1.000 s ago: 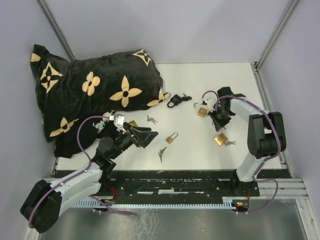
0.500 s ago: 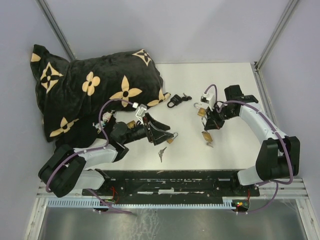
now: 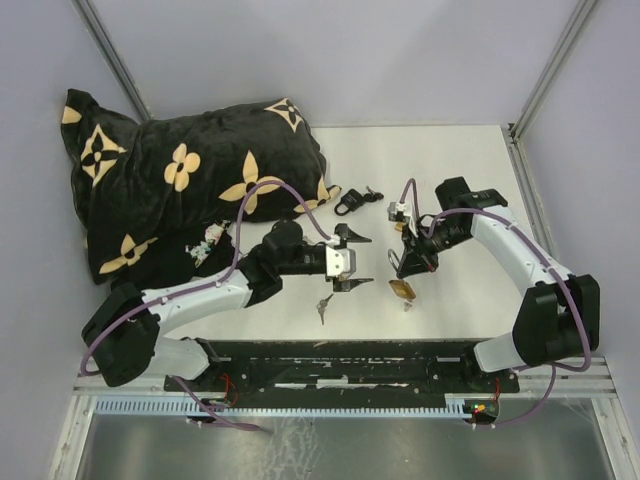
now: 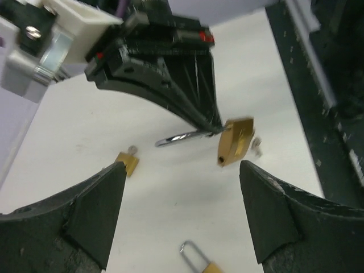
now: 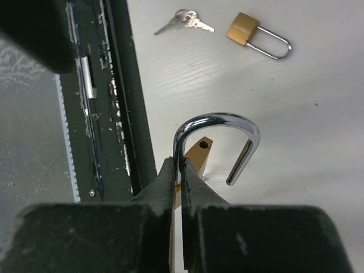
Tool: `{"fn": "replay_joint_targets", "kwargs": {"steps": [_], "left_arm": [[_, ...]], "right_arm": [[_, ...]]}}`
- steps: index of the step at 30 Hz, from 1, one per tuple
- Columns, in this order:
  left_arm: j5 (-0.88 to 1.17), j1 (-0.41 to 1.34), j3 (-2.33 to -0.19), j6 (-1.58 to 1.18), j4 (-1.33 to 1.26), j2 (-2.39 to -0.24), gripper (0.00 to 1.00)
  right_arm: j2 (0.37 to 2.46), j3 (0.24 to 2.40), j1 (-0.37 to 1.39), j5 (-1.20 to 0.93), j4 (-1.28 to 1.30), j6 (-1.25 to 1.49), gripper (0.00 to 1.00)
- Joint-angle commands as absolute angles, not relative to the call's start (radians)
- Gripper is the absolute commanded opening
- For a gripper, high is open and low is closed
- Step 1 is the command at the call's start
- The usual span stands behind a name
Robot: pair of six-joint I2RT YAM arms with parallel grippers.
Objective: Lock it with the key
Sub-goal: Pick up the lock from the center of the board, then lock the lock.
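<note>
Since a moment ago our left fingers have swung to the table's middle, spread wide, facing the brass padlock. Our right fingers pinch its open, curved chrome shackle. White, smooth table, grey walls; a plush black pillow with tan flowers lies far left.

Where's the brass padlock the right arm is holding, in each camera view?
Top external: the brass padlock is lower centre-right, below the right gripper.
Left wrist: the brass padlock hangs right of centre, by its shackle.
Right wrist: the brass padlock is central, behind the shut jaws.
Shared landmark: the black rail at the near edge.
</note>
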State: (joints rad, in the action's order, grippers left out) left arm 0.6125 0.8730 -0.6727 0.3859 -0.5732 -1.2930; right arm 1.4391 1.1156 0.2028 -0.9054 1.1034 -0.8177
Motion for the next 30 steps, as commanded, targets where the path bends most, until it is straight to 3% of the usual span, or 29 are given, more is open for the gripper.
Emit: {"fn": "replay_joint_targets", "kwargs": {"steps": [1, 6, 12, 17, 30], "left_arm": [[0.645, 0.874, -0.828, 0.819, -0.224, -1.346, 0.86], [0.605, 0.934, -0.856, 0.995, -0.135, -1.351, 0.83], [0.531, 0.971, -0.828, 1.03, -0.215, -1.353, 0.75], [0.524, 0.972, -0.798, 0.975, -0.346, -1.374, 0.75], [0.542, 0.972, -0.872, 0.969, -0.258, -1.456, 0.6]], "right_arm": [[1.445, 1.195, 0.242, -1.024, 1.244, -0.968, 0.02], [1.54, 1.259, 0.266, -1.091, 1.453, -1.137, 0.02], [1.698, 1.364, 0.272, -1.15, 1.757, -1.444, 0.02], [1.709, 1.362, 0.298, -1.135, 1.726, -1.416, 0.02], [1.679, 1.333, 0.329, -1.09, 1.615, -1.299, 0.02]]}}
